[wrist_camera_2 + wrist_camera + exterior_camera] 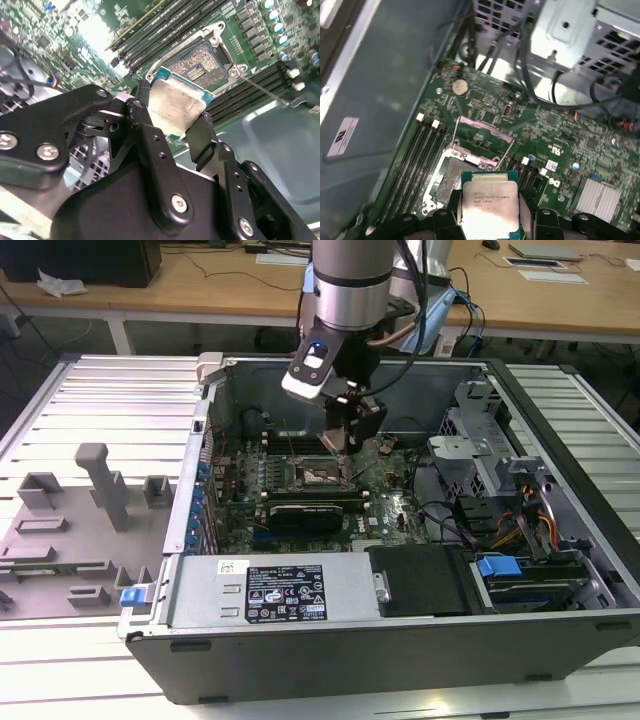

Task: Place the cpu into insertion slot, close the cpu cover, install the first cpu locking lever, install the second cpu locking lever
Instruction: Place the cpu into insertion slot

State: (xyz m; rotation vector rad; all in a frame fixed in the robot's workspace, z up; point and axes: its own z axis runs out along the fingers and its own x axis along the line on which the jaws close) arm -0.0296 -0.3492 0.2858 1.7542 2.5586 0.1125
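Observation:
My gripper (172, 114) is shut on the cpu (175, 106), its black fingers (140, 117) clamping two opposite edges of the pale metal chip. In the first wrist view the cpu (490, 206) hangs in the gripper (490, 216) just above and beside the insertion slot (451, 181). The slot's contact field (197, 62) lies bare. The cpu cover (487, 128) stands flipped open to the right of the slot. A thin locking lever (260, 89) sticks out beside the socket. In the exterior view the gripper (345, 448) hovers over the insertion slot (322, 476) inside the open computer case.
Long black memory slots (422, 150) flank the socket. A grey power supply box (290, 590) lines the case's near side, and a drive cage (480, 440) with cables sits toward the exterior view's right. Grey fixtures (100, 490) stand on the slatted table at the left.

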